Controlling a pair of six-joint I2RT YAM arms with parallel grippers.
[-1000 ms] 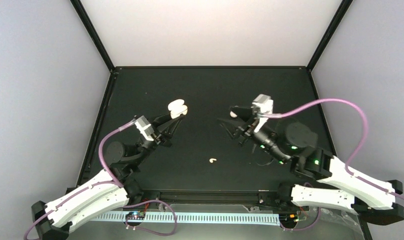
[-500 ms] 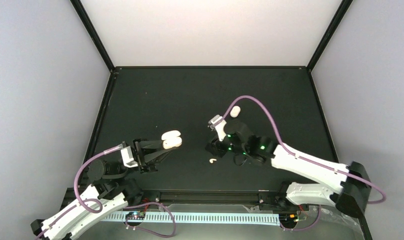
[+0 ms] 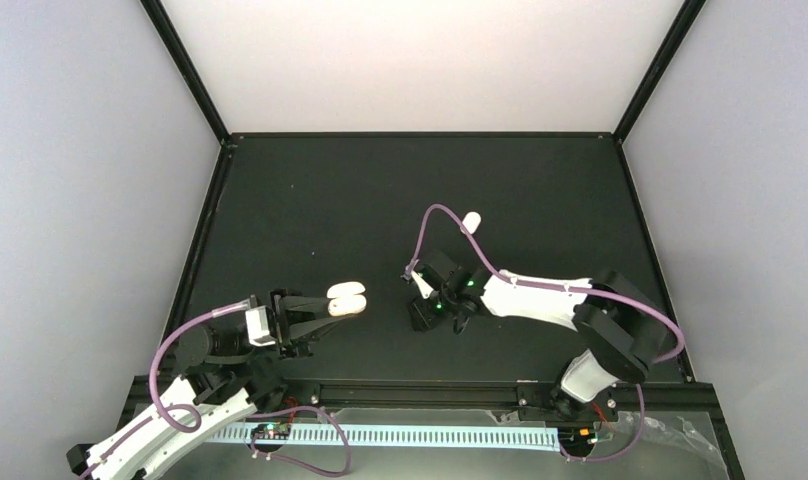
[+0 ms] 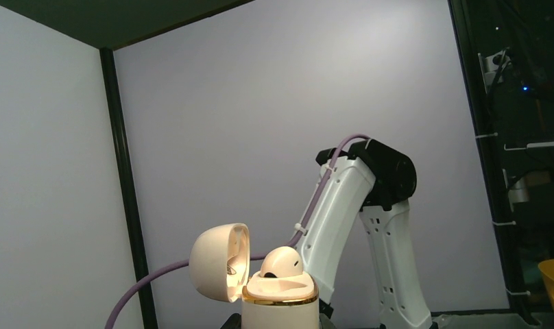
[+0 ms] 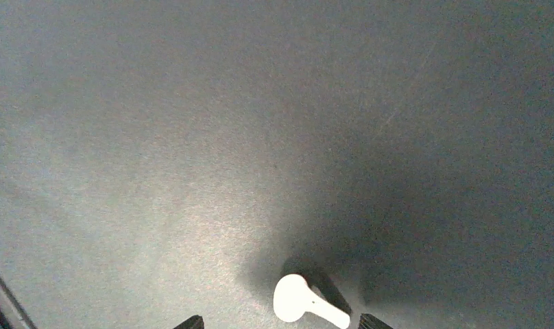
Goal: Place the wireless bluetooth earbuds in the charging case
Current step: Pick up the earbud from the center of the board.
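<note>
Open black mat [image 3: 310, 200] separates the two tools. The left gripper [image 3: 330, 304] sits toward the near left and the right gripper [image 3: 421, 314] just right of the middle, with a bare gap between them and wider room out to the left and right edges. The near rail [image 3: 420, 386] is the closest border to both. Beyond the right arm a small white oblong piece [image 3: 471, 222] lies on the mat, well apart from either tool. The surface is matte and dark, boxed in by black posts and pale grey walls [image 3: 80, 200]. The left gripper is clamped on the charging case [image 3: 346, 300], held upright with its lid [image 4: 219, 262] swung open to the left and a seated earbud [image 4: 282, 262] standing in the gold-rimmed base. The right gripper points down with its jaws spread wide, fingertips [image 5: 190, 321] low on either side of the loose earbud [image 5: 304, 301], which lies on the mat between them; whether they touch it cannot be told, and from above the tool hides it. Half a second ago that earbud showed just beside the right gripper, which has since shifted near-left over it as its arm folded back toward its base. The case has come slightly nearer, and the white piece has not moved.
</note>
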